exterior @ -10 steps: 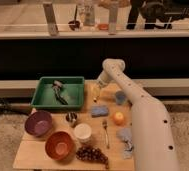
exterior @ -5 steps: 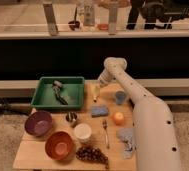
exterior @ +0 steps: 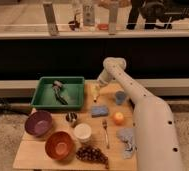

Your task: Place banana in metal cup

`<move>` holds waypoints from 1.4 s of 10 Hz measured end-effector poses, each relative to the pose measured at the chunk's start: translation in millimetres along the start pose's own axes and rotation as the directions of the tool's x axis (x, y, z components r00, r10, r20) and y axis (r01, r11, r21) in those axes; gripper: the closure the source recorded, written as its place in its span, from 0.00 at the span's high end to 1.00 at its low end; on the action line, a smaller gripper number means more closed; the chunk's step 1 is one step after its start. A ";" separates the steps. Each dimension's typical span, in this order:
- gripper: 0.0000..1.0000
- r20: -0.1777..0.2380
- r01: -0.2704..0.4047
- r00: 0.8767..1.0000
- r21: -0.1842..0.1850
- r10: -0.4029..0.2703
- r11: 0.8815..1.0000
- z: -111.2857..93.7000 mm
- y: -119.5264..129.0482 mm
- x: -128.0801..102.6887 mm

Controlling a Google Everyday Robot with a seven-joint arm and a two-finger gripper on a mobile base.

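Now you are closing the gripper (exterior: 97, 91) at the far edge of the wooden table (exterior: 23, 155); half a second ago its jaws stood wider, now they are closing on the banana (exterior: 95, 93), a small pale-yellow curved fruit beside the green plastic tray (exterior: 40, 97). I judge the grasp is not yet made. The metal cup (exterior: 72, 118), small, shiny and round, stands well apart, between the purple bowl (exterior: 38, 123) and the blue sponge (exterior: 99, 110).
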 end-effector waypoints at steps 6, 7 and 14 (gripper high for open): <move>0.34 -0.011 -0.009 1.000 0.002 0.009 1.000 -7.3 8.5 1.4; 0.44 -0.013 -0.012 1.000 0.004 0.012 1.000 -9.9 6.7 1.5; 0.76 -0.027 -0.020 0.999 0.001 0.020 1.000 -21.1 15.5 -0.4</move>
